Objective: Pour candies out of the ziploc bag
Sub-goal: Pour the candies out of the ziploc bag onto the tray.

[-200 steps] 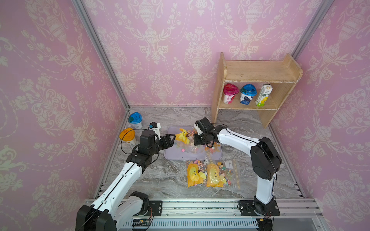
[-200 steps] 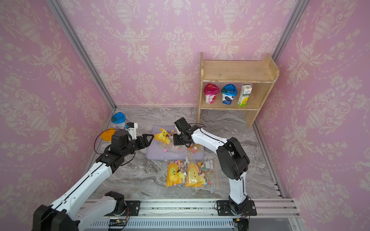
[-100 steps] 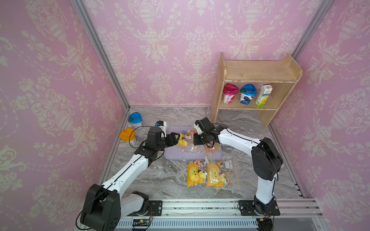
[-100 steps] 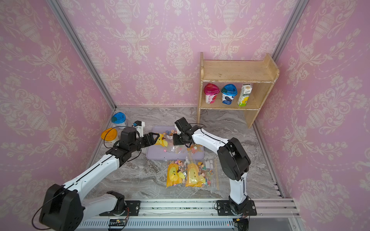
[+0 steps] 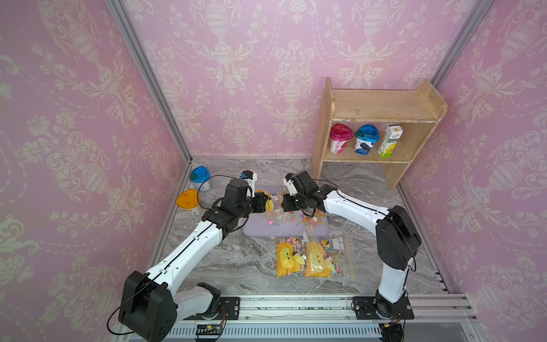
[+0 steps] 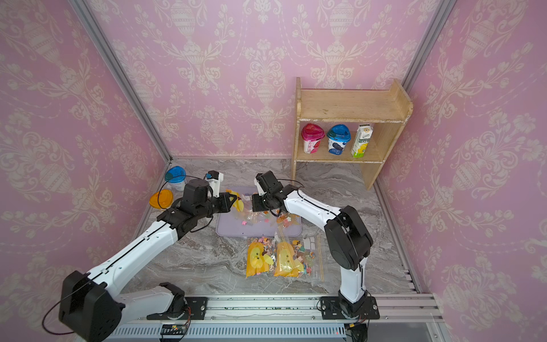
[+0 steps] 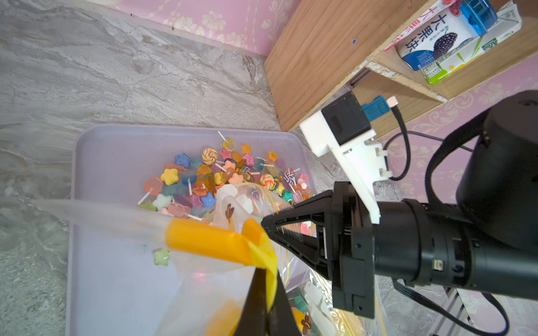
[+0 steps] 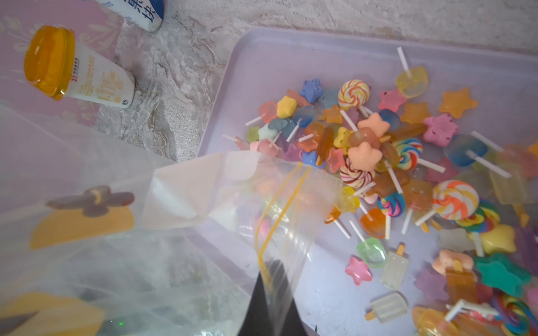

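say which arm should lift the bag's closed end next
Left, probably: the left claw is shut on the yellow printed end of the ziploc bag; the right claw pins the zip edge by the candies.

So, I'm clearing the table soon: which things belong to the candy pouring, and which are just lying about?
In use: held bag, candies, tray, left tool, right tool, both shut on the bag.
Lying about: two full bags, orange-lidded cup, blue-lidded cup, shelf with two cups and a carton.
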Controlling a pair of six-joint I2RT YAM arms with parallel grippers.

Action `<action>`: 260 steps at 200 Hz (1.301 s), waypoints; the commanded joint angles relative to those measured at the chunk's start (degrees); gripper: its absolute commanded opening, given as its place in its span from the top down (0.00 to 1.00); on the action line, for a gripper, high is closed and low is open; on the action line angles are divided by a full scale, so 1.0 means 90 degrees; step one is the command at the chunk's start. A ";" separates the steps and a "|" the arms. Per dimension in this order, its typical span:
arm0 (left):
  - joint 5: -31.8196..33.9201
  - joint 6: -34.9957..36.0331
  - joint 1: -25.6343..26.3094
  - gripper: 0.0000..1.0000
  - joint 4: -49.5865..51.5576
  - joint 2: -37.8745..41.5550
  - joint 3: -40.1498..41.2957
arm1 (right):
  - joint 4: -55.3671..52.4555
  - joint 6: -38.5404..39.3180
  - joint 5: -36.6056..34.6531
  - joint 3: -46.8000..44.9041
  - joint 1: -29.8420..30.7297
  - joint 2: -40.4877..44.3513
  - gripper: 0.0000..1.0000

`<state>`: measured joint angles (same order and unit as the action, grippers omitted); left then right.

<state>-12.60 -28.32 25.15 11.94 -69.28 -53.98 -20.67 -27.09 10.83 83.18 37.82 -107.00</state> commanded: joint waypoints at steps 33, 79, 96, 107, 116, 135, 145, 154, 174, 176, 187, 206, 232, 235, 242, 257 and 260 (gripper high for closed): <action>0.0886 0.0548 0.0544 1.00 0.1164 0.0120 -0.0613 | -0.0315 -0.0046 -0.0294 -0.0081 -0.0112 0.0118 0.99; 0.0809 0.0458 0.0108 1.00 0.1591 0.0248 -0.0581 | -0.0424 -0.0031 -0.0183 -0.0002 -0.0174 -0.0012 0.99; 0.1083 0.0462 0.0131 1.00 0.0932 0.0881 -0.0115 | -0.0198 0.0031 -0.0115 -0.0218 -0.0170 0.0156 0.96; 0.1303 0.0399 0.0048 1.00 0.0726 0.1015 0.0100 | -0.0138 0.0027 -0.0026 -0.0226 -0.0175 0.0118 0.94; 0.1084 0.0309 -0.0034 1.00 0.0962 0.0923 0.0000 | -0.0250 0.0006 0.0024 -0.0128 -0.0169 0.0038 0.93; 0.0673 0.0133 -0.0011 1.00 0.0666 0.0902 0.0160 | -0.0336 0.0003 -0.0005 -0.0088 -0.0131 0.0006 0.91; 0.0705 0.0090 -0.0011 1.00 0.0445 0.0980 0.0308 | -0.0276 -0.0021 -0.0042 -0.0137 -0.0122 0.0060 0.91; 0.0781 0.0135 -0.0011 1.00 0.0484 0.1013 0.0297 | -0.0272 -0.0036 -0.0064 -0.0157 -0.0121 0.0113 0.90; 0.0787 0.0183 -0.0010 1.00 0.0487 0.1056 0.0263 | -0.0269 -0.0002 -0.0164 -0.0273 -0.0127 0.0284 0.90; 0.0790 0.0179 -0.0011 1.00 0.0469 0.1057 0.0262 | -0.0276 0.0001 -0.0174 -0.0281 -0.0122 0.0299 0.90; 0.0775 0.0182 -0.0011 1.00 0.0365 0.1066 0.0283 | -0.0334 0.0041 -0.0278 -0.0304 -0.0121 0.0369 0.89; 0.0715 0.0138 -0.0011 1.00 0.0187 0.1044 0.0318 | -0.0366 0.0061 -0.0317 -0.0352 -0.0121 0.0450 0.89; 0.0614 0.0077 -0.0011 1.00 0.0073 0.0984 0.0355 | -0.0360 0.0057 -0.0346 -0.0477 -0.0122 0.0578 0.84; 0.0615 0.0071 -0.0011 1.00 0.0064 0.0988 0.0353 | -0.0360 0.0057 -0.0360 -0.0500 -0.0121 0.0607 0.83; 0.0587 0.0070 -0.0011 1.00 0.0031 0.1011 0.0362 | -0.0342 0.0048 -0.0394 -0.0550 -0.0126 0.0682 0.80; 0.0580 0.0080 -0.0011 1.00 -0.0061 0.1075 0.0410 | -0.0286 0.0041 -0.0485 -0.0663 -0.0121 0.0862 0.71; 0.0580 0.0080 -0.0011 1.00 -0.0085 0.1099 0.0419 | -0.0296 0.0041 -0.0506 -0.0674 -0.0125 0.0894 0.69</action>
<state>-6.33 -26.68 25.65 14.37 -61.47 -51.13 -20.78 -26.81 9.58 79.05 37.47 -102.67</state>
